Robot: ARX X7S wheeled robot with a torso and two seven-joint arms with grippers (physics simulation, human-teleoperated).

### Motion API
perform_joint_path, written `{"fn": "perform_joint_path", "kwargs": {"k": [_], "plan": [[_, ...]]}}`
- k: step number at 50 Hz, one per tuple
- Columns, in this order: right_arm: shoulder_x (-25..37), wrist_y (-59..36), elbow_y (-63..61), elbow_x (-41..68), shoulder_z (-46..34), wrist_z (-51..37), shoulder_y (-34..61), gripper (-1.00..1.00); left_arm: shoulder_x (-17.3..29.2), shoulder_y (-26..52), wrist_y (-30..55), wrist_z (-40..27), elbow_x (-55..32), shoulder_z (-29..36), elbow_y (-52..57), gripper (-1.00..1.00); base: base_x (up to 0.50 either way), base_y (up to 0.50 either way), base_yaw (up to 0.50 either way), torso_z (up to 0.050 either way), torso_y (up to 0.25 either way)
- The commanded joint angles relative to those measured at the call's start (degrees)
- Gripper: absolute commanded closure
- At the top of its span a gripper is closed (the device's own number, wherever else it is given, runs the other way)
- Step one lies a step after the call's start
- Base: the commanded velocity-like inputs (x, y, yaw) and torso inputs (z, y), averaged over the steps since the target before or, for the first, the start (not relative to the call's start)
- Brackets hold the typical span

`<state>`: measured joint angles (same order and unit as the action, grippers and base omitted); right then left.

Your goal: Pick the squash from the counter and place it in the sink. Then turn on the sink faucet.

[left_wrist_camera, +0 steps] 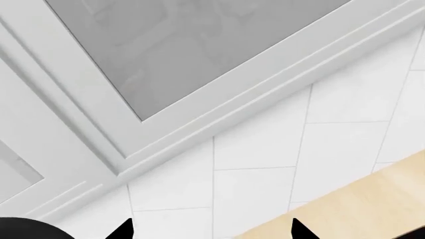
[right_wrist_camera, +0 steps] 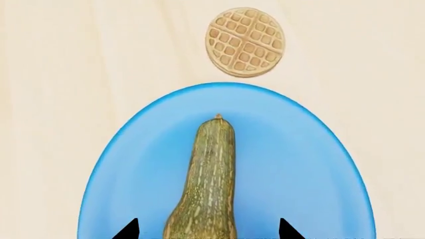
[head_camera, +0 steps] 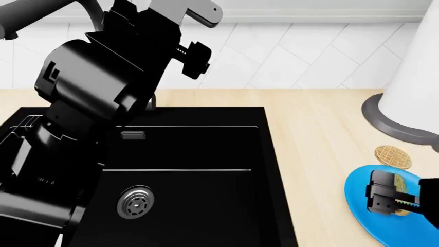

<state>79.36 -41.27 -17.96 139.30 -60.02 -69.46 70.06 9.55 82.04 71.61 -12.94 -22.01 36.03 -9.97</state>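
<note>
The squash [right_wrist_camera: 211, 174], tan-green and striped, lies on a blue plate [right_wrist_camera: 299, 164] on the beige counter [head_camera: 309, 128]. In the head view only a bit of the squash [head_camera: 398, 181] shows past my right gripper [head_camera: 387, 200]. My right gripper [right_wrist_camera: 207, 230] is open just above the plate, one fingertip on each side of the squash's bulbous end, not touching it. The black sink [head_camera: 192, 149] is left of the plate. The grey faucet [head_camera: 34, 18] is mostly hidden behind my raised left arm. My left gripper [left_wrist_camera: 212, 230] is open and empty, facing the tiled wall.
A round waffle [head_camera: 393, 156] lies on the counter just beyond the plate; it also shows in the right wrist view [right_wrist_camera: 246, 42]. A white paper-towel roll [head_camera: 418, 77] on a grey base stands at the back right. The sink has a metal drain [head_camera: 135, 201] and an overflow plate [head_camera: 132, 135].
</note>
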Motion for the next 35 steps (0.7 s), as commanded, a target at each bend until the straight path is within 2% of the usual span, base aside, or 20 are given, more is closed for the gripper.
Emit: {"fn": "perform_joint_path", "kwargs": {"k": [1, 18, 19, 35], "plan": [[-0.46, -0.54, 0.48, -0.56, -0.89, 0.95, -1.26, -1.00, 0.02, 0.07, -0.21, -0.14, -0.24, 0.09, -0.28, -1.00, 0.00, 0.00, 0.00, 0.000, 0.000], [-0.90, -1.28, 0.80, -1.96, -1.43, 1.27, -1.99, -1.00, 0.00, 0.12, -0.44, -0.35, -0.56, 0.47, -0.53, -1.00, 0.00, 0.00, 0.00, 0.000, 0.000], [-0.82, -0.92, 0.48, -2.35, -1.31, 0.91, -1.89, 1.00, 0.03, 0.09, -0.42, -0.38, -0.59, 0.46, -0.48, -1.00, 0.00, 0.00, 0.00, 0.000, 0.000], [-1.05, -2.25, -0.50, -3.38, -0.36, 0.05, -0.45, 1.00, 0.23, -0.09, -0.40, -0.70, -1.00, 0.51, -0.30, -1.00, 0.00, 0.00, 0.00, 0.000, 0.000]]}}
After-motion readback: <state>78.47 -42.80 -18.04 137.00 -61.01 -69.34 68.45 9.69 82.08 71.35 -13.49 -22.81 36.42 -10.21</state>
